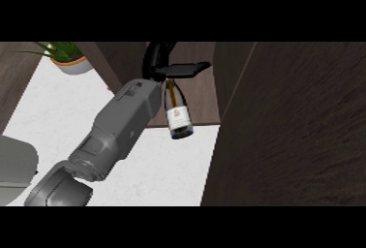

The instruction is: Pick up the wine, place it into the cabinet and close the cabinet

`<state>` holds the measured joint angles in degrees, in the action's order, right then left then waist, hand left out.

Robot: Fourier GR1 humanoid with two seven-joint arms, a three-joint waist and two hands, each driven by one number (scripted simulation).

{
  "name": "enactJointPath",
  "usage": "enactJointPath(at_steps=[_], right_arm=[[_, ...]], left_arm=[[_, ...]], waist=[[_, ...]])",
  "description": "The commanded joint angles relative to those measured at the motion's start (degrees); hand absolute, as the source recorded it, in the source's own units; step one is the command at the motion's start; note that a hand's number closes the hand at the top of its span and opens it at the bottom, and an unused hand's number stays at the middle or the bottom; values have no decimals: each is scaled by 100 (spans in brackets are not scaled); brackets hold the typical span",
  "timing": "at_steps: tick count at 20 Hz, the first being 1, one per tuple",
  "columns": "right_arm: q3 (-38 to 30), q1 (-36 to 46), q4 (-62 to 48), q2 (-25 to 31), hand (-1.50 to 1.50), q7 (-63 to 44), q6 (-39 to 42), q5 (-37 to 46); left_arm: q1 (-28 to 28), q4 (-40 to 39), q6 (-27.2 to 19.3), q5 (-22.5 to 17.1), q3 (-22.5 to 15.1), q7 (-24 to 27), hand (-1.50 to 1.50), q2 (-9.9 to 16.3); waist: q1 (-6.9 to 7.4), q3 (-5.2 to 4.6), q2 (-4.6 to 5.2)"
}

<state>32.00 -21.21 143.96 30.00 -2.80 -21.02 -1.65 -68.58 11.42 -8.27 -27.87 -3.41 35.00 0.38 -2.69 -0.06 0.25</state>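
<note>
At the far left, a potted plant (66, 57) stands on the white desk (164, 169), well away from the work. A grey forearm rises from the lower left edge toward the middle of the view; which arm it is cannot be told with certainty, though it appears to be the left hand (166, 68), its black fingers by the top of the wine (178, 114), not yet holding it. The bottle stands upright on the desk, at the mouth of the cabinet (200, 104). To the right, the cabinet door (293, 131) stands open, a dark wooden panel filling that side. The other hand is not in view.

The step in hand looks to be the pick-up: the hand is reaching for the bottle, not yet grasping it. The next move likely calls for grasping the bottle, carrying it in, standing it on the cabinet floor, letting go, then swinging the door shut.
</note>
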Motion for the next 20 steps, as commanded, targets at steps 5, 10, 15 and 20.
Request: enactJointPath(at_steps=[5, 10, 15, 20], right_arm=[[-116, -393, 1404, 276, -150, -667, -81, -185], [-20, -504, 1246, 279, -150, -528, -129, -34], [-195, -664, 1391, 388, -150, -439, -133, -124], [-321, -561, 1103, 239, -150, -340, -218, -309]], left_arm=[[443, 660, 278, -287, -239, -186, -150, -37], [1110, 1469, 544, -548, -665, -290, -150, -38], [1888, 2326, 523, -669, -1097, -493, -150, -38], [2718, 3546, 256, -916, -1539, -863, -150, -38]], waist=[[77, 0, -84], [200, 1, -130], [245, 5, -132], [348, 8, -147]])
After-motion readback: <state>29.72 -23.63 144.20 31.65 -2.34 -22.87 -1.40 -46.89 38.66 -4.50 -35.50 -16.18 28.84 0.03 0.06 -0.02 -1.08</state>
